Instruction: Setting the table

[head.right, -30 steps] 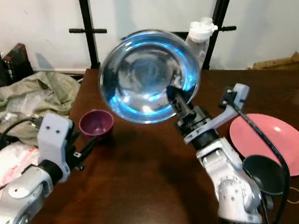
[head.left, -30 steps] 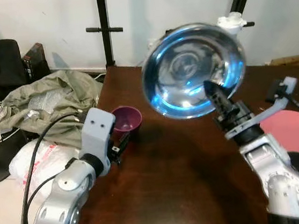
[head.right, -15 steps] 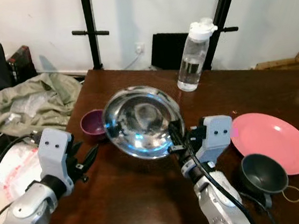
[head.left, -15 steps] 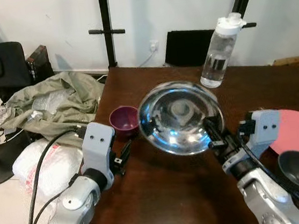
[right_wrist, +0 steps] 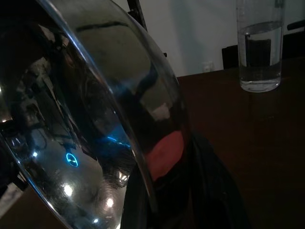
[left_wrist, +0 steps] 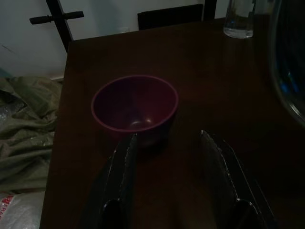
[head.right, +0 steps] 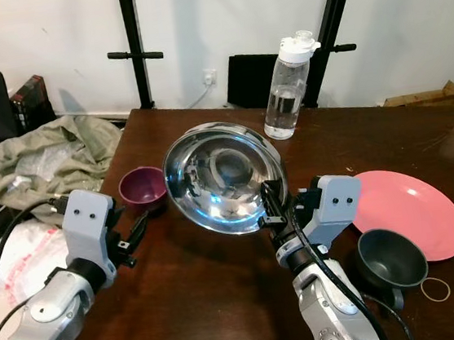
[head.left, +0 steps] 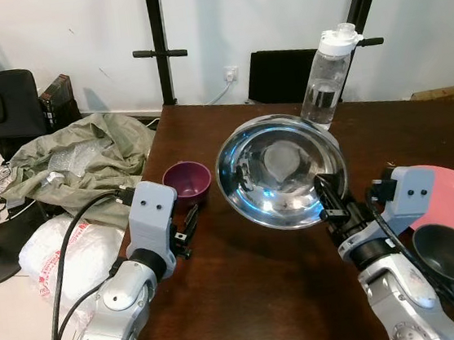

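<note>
Gripping the rim of the steel bowl (head.left: 281, 171), the right gripper (head.left: 326, 194) was seen closed — the bowl was held tilted above the table (head.left: 266, 297). The left gripper (left_wrist: 167, 143) was held open, just in front of the purple cup (left_wrist: 135, 108).

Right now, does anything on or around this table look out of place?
Yes: a crumpled olive cloth lies heaped on the floor beside the table, and the right gripper holds the steel bowl tilted on edge, not flat.
</note>
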You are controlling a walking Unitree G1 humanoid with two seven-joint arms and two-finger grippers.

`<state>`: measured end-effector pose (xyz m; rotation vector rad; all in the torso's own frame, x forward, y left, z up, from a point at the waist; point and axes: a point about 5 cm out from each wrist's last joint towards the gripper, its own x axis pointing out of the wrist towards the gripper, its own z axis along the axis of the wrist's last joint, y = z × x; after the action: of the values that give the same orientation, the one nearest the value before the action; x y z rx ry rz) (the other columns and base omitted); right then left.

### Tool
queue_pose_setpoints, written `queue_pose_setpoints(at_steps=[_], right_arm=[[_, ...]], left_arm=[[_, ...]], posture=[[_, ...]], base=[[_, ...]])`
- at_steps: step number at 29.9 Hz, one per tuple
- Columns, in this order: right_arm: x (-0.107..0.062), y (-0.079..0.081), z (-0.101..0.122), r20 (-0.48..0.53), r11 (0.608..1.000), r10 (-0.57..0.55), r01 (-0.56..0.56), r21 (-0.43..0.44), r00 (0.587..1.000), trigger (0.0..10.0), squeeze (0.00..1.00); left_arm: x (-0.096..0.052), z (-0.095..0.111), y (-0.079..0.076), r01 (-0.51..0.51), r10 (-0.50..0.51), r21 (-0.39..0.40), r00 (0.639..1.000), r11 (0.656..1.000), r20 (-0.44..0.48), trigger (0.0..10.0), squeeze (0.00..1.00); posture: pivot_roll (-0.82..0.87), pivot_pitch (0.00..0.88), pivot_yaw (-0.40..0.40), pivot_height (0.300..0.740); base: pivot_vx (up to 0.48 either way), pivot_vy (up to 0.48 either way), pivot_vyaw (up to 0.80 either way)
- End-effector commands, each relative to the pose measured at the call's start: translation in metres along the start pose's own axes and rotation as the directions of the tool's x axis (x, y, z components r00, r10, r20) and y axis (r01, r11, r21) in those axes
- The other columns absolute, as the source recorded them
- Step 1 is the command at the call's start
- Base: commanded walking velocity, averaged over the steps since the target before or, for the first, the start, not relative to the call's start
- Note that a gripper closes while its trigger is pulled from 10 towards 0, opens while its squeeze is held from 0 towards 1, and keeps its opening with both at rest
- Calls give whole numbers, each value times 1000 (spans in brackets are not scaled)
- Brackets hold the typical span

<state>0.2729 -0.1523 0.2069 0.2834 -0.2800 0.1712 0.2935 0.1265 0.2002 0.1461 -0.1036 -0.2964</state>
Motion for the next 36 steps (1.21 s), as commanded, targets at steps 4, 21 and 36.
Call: queue_pose_setpoints(at_steps=[4, 21, 36], right_arm=[[0, -3, -5, 4, 999, -35, 35, -29, 999, 10000, 0], [2, -2, -7, 1, 1000, -29, 29, -12, 1000, 10000, 0], [1, 0, -8, -1, 1000, -21, 21, -9, 1000, 10000, 0]], left_arm=[[0, -5, 2, -7, 7, -17, 1000, 1000, 7, 10000, 0], [1, -2, 5, -9, 10, -16, 999, 1000, 31, 10000, 0], [3, -2, 6, -6, 6, -19, 999, 1000, 35, 10000, 0]], posture=[[65, 113, 67, 740], [66, 114, 67, 740], [64, 119, 68, 740]], base=[[0, 0, 0], [-307, 0, 0], [-357, 0, 0]])
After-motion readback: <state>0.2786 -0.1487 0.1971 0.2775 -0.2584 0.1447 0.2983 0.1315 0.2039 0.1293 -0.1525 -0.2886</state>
